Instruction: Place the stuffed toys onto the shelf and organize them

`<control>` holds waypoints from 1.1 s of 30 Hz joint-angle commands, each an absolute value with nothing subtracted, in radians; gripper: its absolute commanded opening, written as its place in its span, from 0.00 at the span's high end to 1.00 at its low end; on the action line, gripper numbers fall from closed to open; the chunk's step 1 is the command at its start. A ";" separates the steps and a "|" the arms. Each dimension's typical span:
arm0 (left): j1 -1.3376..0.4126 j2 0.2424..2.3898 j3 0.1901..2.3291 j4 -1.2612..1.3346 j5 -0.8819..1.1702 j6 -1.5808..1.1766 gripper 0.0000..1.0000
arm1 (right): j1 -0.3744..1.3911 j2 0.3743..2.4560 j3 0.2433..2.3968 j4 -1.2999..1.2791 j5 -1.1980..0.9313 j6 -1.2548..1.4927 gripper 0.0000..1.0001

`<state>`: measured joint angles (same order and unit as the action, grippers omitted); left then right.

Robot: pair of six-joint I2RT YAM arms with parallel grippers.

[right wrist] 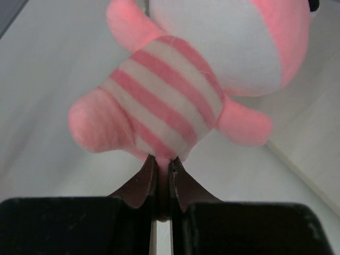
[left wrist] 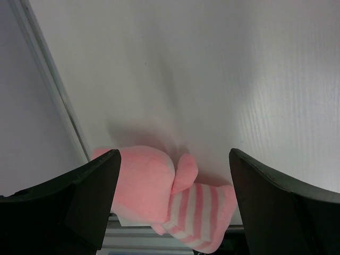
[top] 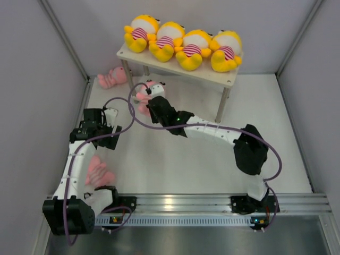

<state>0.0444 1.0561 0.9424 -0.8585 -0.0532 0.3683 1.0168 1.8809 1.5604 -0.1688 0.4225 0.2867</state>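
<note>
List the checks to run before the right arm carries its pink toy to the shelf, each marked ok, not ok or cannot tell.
1. Grip: right fingers shut on the held pink toy: ok.
2. Room on top board: four yellow toys fill it: not ok.
3. Room on lower tier: hidden: cannot tell.
4. Path: left fingers open, well aside: ok.
5. All toys shelved: two loose pink toys off the shelf: not ok.

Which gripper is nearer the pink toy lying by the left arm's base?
Left. The left gripper is open, facing that pink toy; the right gripper is away by the shelf, shut on another pink toy.
</note>
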 commanded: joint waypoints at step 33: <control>0.048 1.279 1.106 -0.755 -0.116 0.442 0.12 | 0.816 2.186 1.902 -0.009 0.367 0.178 0.38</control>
<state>0.0444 1.2377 1.0313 -0.8398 -0.0589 0.4042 0.7925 2.3150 1.9236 -0.0784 0.3698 0.2165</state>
